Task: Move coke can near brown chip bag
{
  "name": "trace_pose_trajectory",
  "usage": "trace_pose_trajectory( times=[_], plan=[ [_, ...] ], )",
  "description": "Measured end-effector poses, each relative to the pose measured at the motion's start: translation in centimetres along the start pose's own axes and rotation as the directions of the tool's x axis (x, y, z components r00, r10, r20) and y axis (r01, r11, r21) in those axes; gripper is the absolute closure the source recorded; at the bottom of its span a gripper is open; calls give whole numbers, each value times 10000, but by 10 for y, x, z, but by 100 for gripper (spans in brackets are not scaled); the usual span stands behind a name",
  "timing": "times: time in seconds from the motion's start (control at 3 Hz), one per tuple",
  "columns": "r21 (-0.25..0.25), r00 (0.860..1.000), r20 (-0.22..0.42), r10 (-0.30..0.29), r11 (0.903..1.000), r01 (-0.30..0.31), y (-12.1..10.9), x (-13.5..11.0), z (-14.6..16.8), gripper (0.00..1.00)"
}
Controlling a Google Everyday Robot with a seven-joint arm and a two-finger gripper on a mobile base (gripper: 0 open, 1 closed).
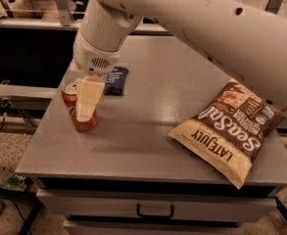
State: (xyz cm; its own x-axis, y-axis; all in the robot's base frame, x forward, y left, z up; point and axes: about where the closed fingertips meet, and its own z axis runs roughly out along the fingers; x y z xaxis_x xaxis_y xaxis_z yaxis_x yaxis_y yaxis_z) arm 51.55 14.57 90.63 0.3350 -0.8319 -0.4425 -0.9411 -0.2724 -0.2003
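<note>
The coke can (74, 106), red with a silver top, stands near the table's left edge and leans a little to the left. My gripper (87, 106) hangs down from the big white arm right at the can, and its cream-coloured end covers the can's front right side. The brown chip bag (229, 126) lies flat at the right of the table, brown end far, tan end near, with white "Sea Salt" lettering. It is well apart from the can.
A small dark blue snack packet (116, 80) lies just behind the gripper. The grey table (143, 146) has a drawer with a handle (155, 212) below its front edge. Floor and cables are at the left.
</note>
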Motion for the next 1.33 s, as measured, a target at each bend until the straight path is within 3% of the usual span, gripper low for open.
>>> trace_pose_trajectory(
  times=[0.67, 1.0, 1.33],
  plan=[
    [-190, 9972, 565, -499, 9985, 510, 20, -12, -11, 65],
    [-244, 9967, 655, -472, 9985, 489, 20, -10, -18, 88],
    [-165, 9980, 564, 296, 9995, -287, -1, 22, -38, 100]
  ],
)
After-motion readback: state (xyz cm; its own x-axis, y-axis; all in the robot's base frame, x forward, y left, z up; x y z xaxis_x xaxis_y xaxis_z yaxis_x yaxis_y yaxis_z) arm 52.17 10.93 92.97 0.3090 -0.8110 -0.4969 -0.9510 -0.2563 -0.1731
